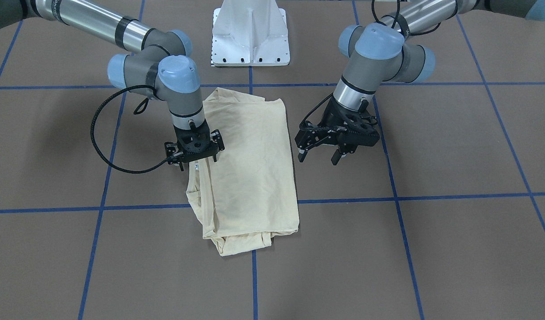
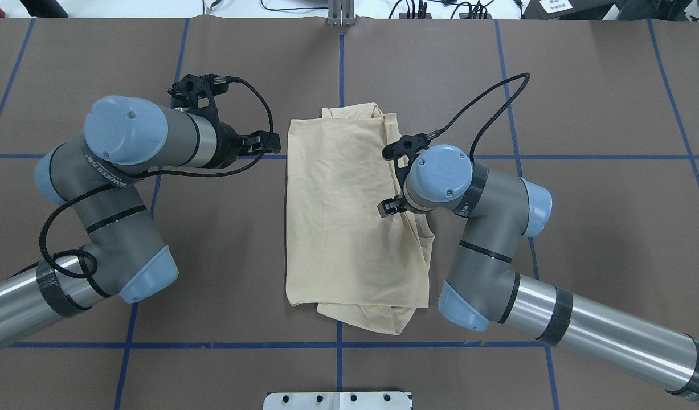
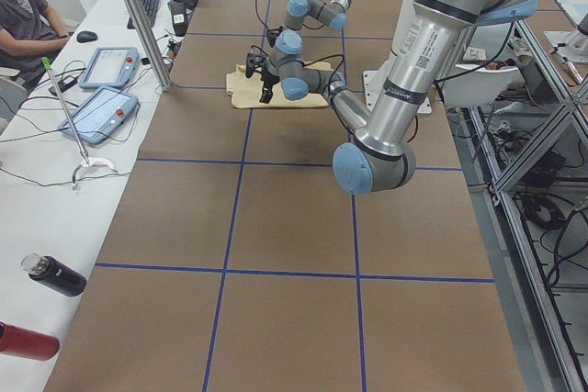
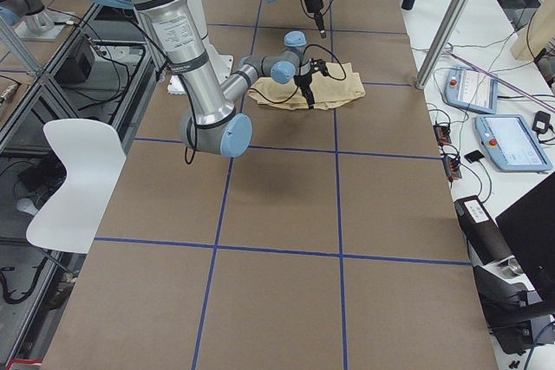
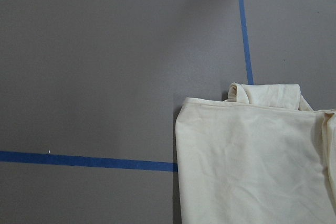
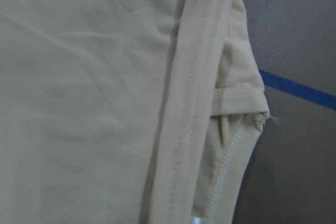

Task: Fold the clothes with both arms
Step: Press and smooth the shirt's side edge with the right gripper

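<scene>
So, the T-shirt (image 1: 250, 164) lies folded into a long strip in the middle of the table (image 1: 454, 249), running from near the white pedestal (image 1: 250, 35) out toward the operators' side. My left gripper (image 1: 319, 158) hangs just off one long edge, over bare table, fingers spread wide and holding nothing. That edge reads straight and clean to me. The opposite long edge is messier. Layered hems and a stitched band show up close in the right wrist view, and loose cloth pokes out past both short ends. My right gripper (image 1: 199, 163) sits right at that messy edge, low over the cloth. Its fingers look parted too, and I see no fabric lifted between them. Room-wise, brown table lies open on every side of the shirt, with only blue tape lines (image 1: 432, 197) crossing it.
</scene>
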Action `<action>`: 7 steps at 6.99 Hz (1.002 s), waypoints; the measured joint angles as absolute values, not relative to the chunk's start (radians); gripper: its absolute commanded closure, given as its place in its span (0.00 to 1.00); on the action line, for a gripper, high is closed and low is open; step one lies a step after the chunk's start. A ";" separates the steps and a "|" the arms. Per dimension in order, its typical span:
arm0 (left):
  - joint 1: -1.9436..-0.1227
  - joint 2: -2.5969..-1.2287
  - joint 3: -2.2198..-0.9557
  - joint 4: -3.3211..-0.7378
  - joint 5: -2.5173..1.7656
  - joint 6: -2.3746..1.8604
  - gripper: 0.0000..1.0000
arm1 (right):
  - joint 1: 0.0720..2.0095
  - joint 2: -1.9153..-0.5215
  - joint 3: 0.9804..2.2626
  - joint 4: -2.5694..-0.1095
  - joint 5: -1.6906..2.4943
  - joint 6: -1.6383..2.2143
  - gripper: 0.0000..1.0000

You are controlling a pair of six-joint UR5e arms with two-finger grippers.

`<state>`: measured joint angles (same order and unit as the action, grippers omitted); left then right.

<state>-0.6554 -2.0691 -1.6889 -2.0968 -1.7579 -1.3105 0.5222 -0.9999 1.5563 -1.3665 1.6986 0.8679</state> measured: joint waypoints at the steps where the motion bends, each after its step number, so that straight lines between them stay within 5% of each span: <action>1: -0.654 -2.069 -1.689 -2.097 -1.758 -1.311 0.00 | 0.527 -1.009 1.558 -1.366 1.706 0.866 0.00; 7: -0.650 -2.071 -1.690 -2.097 -1.758 -1.313 0.00 | 0.564 -1.053 1.578 -1.365 1.735 0.829 0.00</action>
<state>-0.6504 -2.0708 -1.6904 -2.0969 -1.7579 -1.3130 0.5643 -1.0533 1.5775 -1.3652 1.7352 0.8286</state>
